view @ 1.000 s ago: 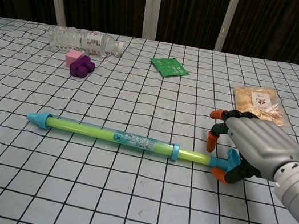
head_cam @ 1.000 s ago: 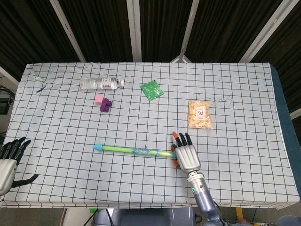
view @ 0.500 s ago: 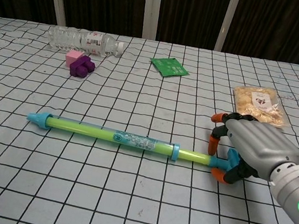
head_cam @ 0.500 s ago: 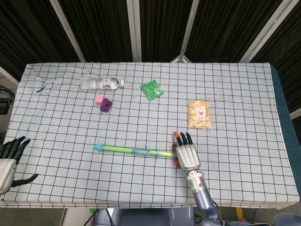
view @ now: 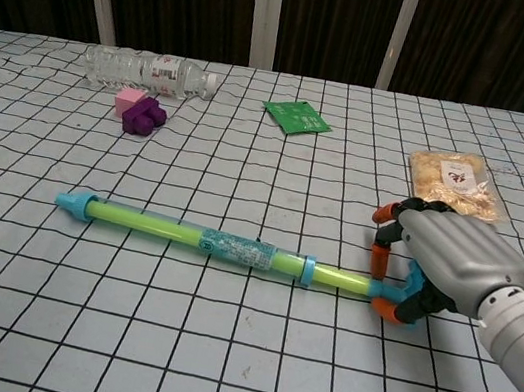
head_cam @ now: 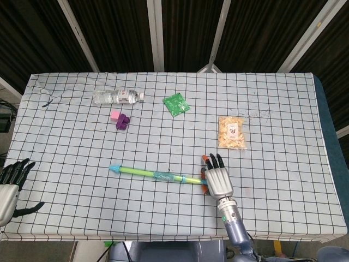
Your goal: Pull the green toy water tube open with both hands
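Where the green toy water tube ends on its plunger side, clamped by the right hand: orange-tipped fingers curled over the blue handle from above, thumb tucked under near the cloth. Lies flat on the checked table, running from a blue nozzle cap at the robot's left across to that handle, with a thin stretch of pale green rod showing between the blue collar and the grip. Seen from the head view, sits in the near half of the cloth, tube slanting slightly toward the right hand.

Rests at the near left corner, off the tube and well apart from it: left hand, dark fingers spread, holding nothing. Cut off by the frame edge, so only part of palm and fingers visible, and missing from the chest view altogether.

Hard to make out: the handle itself, mostly hidden under the right palm; the exact contact of the thumb; the print on the tube's label.

Farther back, clear of the tube: a plastic bottle on its side, a pink and purple block near it, a green packet, a snack bag.
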{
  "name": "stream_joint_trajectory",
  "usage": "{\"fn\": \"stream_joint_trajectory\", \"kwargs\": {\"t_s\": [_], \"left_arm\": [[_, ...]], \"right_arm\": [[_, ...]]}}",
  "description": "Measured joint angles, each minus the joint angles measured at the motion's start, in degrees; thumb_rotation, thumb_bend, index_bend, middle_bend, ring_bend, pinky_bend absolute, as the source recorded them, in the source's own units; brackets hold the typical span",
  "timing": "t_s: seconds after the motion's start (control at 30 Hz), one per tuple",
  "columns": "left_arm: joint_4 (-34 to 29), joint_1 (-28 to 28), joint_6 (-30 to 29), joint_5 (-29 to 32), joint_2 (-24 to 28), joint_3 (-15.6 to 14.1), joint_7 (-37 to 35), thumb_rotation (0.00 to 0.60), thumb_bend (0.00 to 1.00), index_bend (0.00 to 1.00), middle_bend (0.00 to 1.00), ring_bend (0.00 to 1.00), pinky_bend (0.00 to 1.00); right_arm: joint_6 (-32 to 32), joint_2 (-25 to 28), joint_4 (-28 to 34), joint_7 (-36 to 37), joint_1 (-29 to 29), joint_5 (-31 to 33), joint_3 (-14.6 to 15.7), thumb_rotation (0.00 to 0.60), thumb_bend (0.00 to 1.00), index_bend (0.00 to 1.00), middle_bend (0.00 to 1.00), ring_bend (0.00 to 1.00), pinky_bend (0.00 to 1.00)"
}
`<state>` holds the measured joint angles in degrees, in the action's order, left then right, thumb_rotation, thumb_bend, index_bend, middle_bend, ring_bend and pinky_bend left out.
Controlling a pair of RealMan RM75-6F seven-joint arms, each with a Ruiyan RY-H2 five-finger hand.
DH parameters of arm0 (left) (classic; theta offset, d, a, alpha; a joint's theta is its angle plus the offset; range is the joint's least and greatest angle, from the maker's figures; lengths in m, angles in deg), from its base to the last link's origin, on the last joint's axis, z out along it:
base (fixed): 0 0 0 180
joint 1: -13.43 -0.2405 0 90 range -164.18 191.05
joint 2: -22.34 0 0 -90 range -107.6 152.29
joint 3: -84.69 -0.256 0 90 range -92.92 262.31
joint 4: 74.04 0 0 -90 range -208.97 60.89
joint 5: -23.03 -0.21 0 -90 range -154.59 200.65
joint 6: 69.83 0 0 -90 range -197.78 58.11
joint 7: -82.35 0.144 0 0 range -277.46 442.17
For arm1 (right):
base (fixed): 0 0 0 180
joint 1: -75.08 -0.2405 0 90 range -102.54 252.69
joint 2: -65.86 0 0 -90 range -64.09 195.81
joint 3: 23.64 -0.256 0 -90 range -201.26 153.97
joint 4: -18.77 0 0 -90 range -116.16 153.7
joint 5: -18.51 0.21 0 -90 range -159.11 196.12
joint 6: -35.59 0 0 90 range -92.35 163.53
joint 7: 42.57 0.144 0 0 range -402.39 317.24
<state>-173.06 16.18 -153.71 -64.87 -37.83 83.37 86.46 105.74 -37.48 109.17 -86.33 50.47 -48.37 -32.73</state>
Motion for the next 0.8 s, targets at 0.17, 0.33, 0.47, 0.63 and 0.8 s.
{"fn": "stream_joint_trajectory", "kwargs": {"t_s": [0.17,0.33,0.47,0.63,0.8], "left_arm": [[-0.69,0.56,0.95,0.26,0.26,0.13,0.54,0.600,0.09,0.01,0.00,0.00,0.00],[-2.77,2.68,2.76,0.69,1.47,1.51,2.25,0.600,0.10,0.06,0.00,0.00,0.00],[-3.88,5.67,5.68,1.71,2.45,3.47,5.52,0.600,0.12,0.08,0.02,0.00,0.00],[-6.02,11.66,13.30,6.51,3.62,7.09,9.37,0.600,0.15,0.12,0.09,0.00,0.00],[-7.19,18.19,21.00,12.55,3.99,10.52,13.74,0.600,0.15,0.15,0.16,0.00,0.01]], "right_arm": [[-0.15,1.42,1.10,0.74,-0.29,-0.37,0.11,0.600,0.37,0.64,0.18,0.00,0.00],[-0.82,2.60,2.18,1.21,-0.87,-0.32,0.05,0.600,0.38,0.64,0.18,0.00,0.00],[-1.26,3.18,2.59,0.23,-1.32,-0.11,0.43,0.600,0.38,0.64,0.18,0.00,0.00],[-1.50,3.53,3.14,-0.10,-1.65,0.27,0.78,0.600,0.38,0.64,0.18,0.00,0.00],[-1.25,3.52,3.56,-0.64,-1.94,0.32,1.12,0.600,0.38,0.64,0.18,0.00,0.00]]}}
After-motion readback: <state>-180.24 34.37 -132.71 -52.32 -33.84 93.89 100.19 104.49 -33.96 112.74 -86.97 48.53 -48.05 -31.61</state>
